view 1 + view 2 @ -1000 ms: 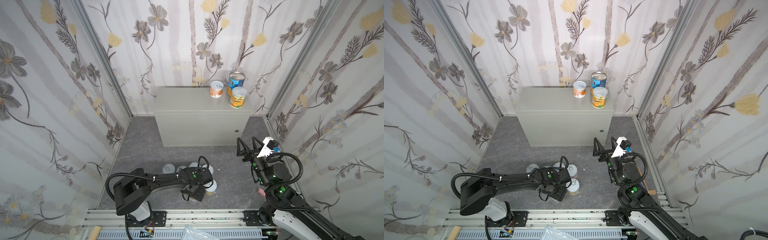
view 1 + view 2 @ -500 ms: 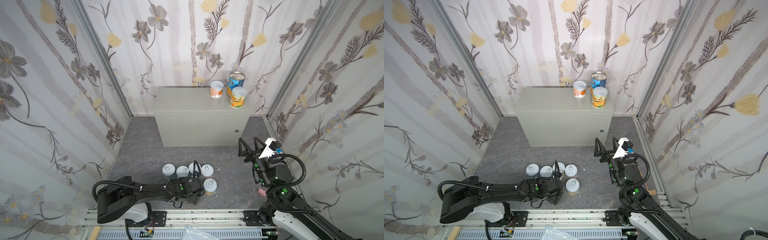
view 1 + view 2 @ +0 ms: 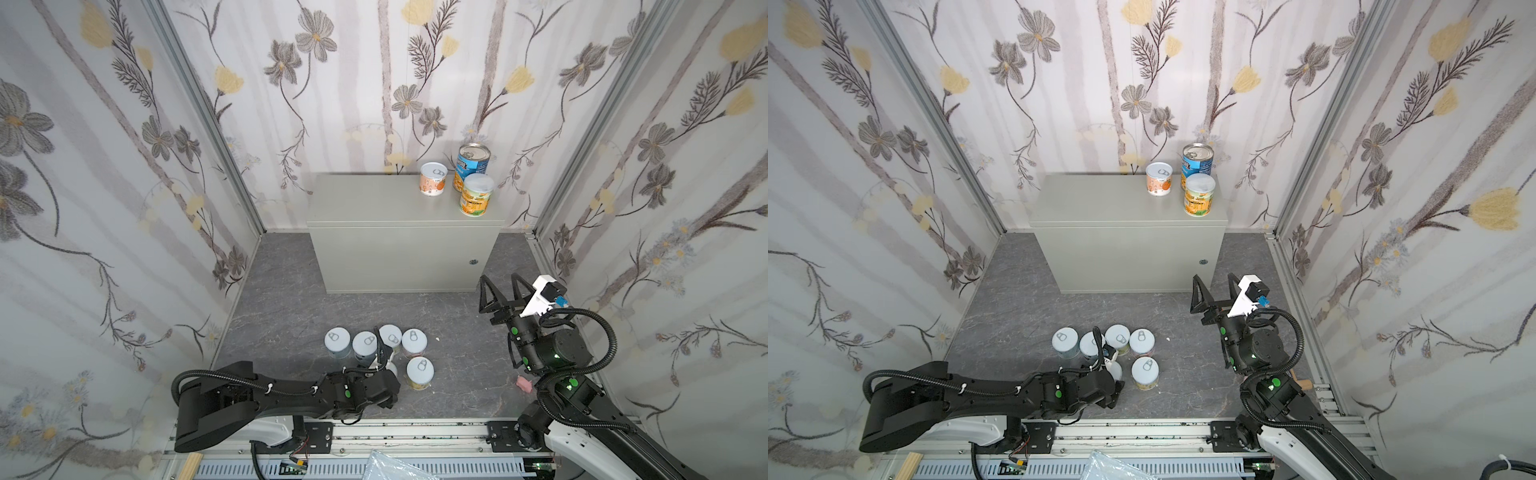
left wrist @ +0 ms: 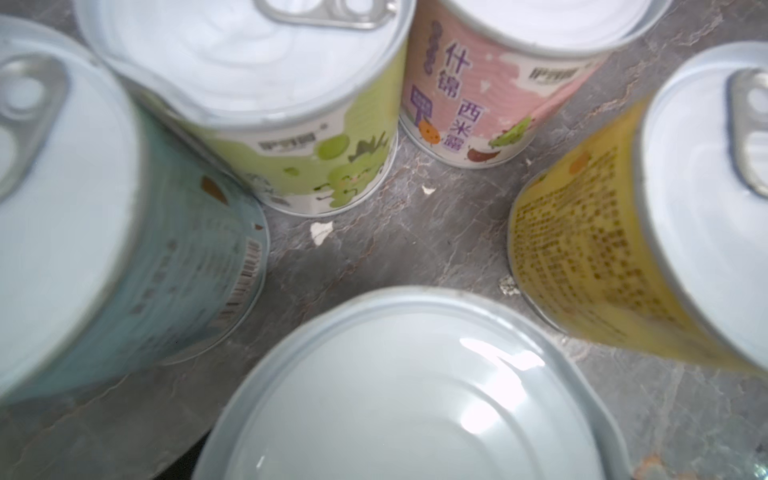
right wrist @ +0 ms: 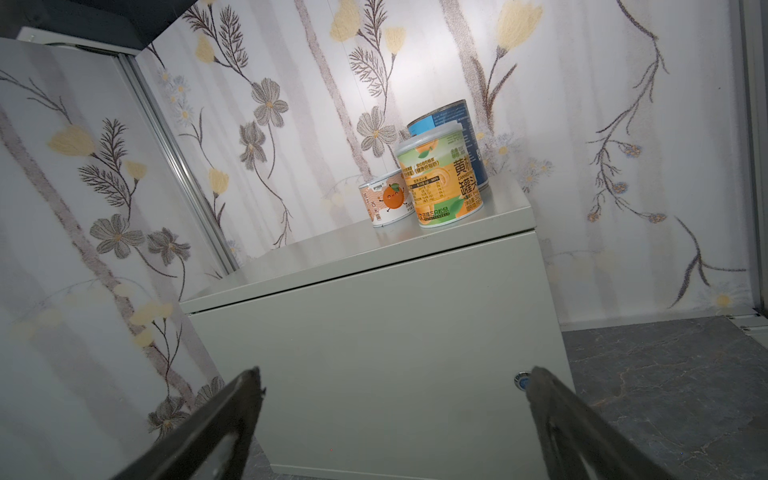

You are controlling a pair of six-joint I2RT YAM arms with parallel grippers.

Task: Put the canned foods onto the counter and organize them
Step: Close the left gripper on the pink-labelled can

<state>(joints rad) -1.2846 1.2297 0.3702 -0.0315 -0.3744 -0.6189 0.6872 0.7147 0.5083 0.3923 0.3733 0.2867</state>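
Both top views show the counter (image 3: 374, 203) against the back wall. Three cans stand upright at its right end: short peach can (image 3: 433, 178), tall blue can (image 3: 473, 160) at the back, and orange-yellow can (image 3: 476, 195) with a plastic lid in front. They stand close together; cannot tell if the blue and orange-yellow ones touch.

Six short cans stand on the dark floor (image 3: 291, 291), well apart from the counter front. There is a row of four cans (image 3: 365, 344) with white lids and a fifth can (image 3: 420, 370) with a yellow label nearer the rail. A sixth can (image 3: 391, 367) is mostly hidden under the left gripper (image 3: 384, 359).

The left arm lies low along the floor with its gripper down in the cluster. One black finger pokes up between row cans.

Left wrist view: the sixth can's lid is closest to the camera. Teal can (image 4: 166, 257), green can (image 4: 316, 166), pink can (image 4: 478, 104) and the fifth can ring a floor patch, all upright. The fingers are out of frame, so I cannot tell if the left jaws clamp the sixth can or just straddle it.

The right gripper (image 3: 498, 277) is raised off the floor near the counter's lock (image 3: 473, 262) and faces the counter.

Right wrist view: the fingertips (image 5: 245, 390) are spread wide with nothing between them. The counter front and the three cans lie beyond.
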